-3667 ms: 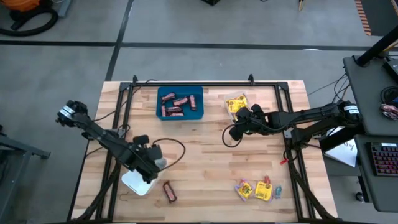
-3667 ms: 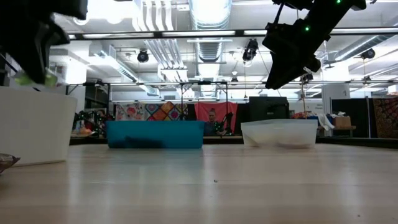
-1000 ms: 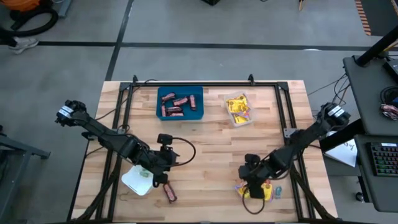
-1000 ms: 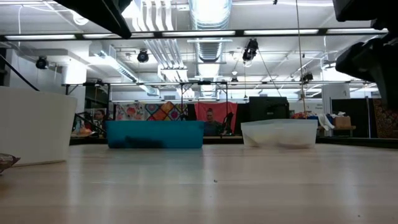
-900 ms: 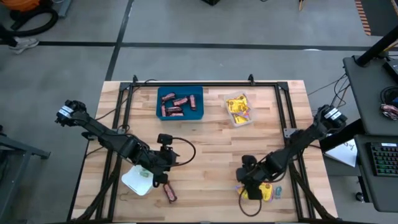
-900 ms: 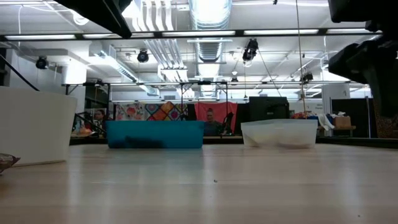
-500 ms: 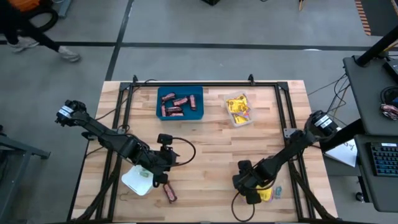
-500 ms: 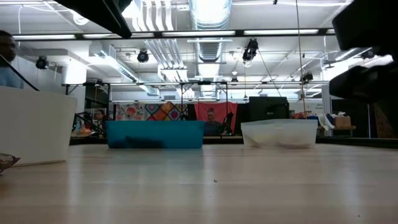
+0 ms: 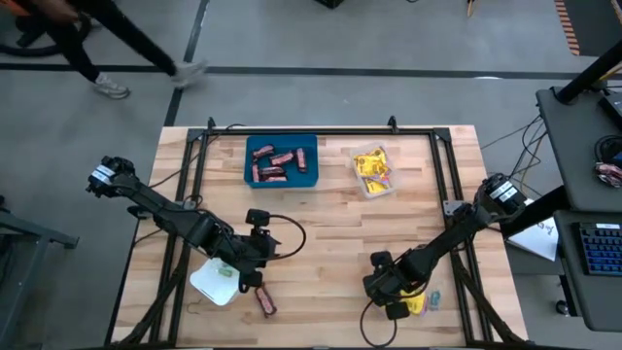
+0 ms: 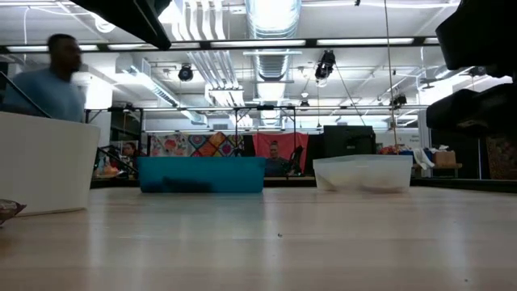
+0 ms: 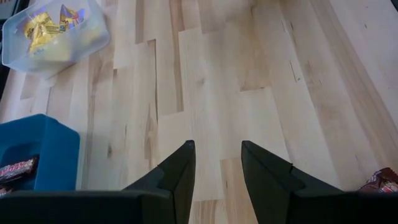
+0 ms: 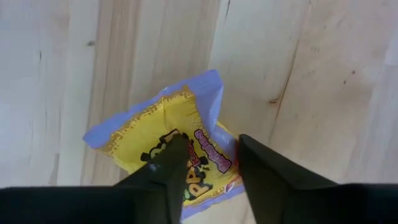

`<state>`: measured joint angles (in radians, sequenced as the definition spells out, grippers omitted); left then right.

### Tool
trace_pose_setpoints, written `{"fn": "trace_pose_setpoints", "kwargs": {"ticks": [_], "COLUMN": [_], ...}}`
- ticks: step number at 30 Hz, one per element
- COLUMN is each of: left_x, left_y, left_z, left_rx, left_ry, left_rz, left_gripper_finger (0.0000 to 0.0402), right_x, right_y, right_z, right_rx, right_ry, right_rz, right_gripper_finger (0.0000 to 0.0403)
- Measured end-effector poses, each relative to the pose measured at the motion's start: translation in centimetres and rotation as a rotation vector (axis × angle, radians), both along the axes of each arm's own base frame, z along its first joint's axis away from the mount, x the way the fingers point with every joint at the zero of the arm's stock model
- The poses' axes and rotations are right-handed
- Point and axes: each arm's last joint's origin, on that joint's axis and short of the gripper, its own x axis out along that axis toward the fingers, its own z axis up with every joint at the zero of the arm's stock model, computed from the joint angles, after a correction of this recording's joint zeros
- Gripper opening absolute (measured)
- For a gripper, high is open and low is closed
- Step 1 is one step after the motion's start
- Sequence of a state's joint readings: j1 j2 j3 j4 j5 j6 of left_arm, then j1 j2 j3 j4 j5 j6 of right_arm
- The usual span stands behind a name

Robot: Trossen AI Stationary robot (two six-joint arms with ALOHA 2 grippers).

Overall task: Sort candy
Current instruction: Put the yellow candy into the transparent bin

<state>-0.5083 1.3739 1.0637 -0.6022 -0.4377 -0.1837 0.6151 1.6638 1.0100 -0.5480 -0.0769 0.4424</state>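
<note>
Straddling a yellow packet (image 12: 177, 152) flat on the table beneath it: right gripper (image 12: 208, 155), fingers parted, nothing held. Advice: descend square, pinch the wrapper's middle. Left gripper (image 11: 216, 163): parted, empty, idle.

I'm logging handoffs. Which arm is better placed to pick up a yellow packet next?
The right: its gripper is open right over a yellow packet on the table. The left gripper is open above bare wood.
</note>
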Motion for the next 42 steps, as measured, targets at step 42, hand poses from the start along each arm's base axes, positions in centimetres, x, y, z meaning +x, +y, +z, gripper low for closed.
{"fn": "trace_pose_setpoints", "kwargs": {"ticks": [42], "left_x": [0.0], "left_y": [0.1], "left_z": [0.1], "left_rx": [0.030], "left_ry": [-0.021], "left_rz": [0.036], "left_gripper_finger": [0.0113], "right_x": [-0.6], "right_y": [-27.6], "right_z": [9.3], "right_rx": [-0.614], "right_ry": [-0.265], "right_rz": [-0.970], "right_gripper_finger": [0.0009]}}
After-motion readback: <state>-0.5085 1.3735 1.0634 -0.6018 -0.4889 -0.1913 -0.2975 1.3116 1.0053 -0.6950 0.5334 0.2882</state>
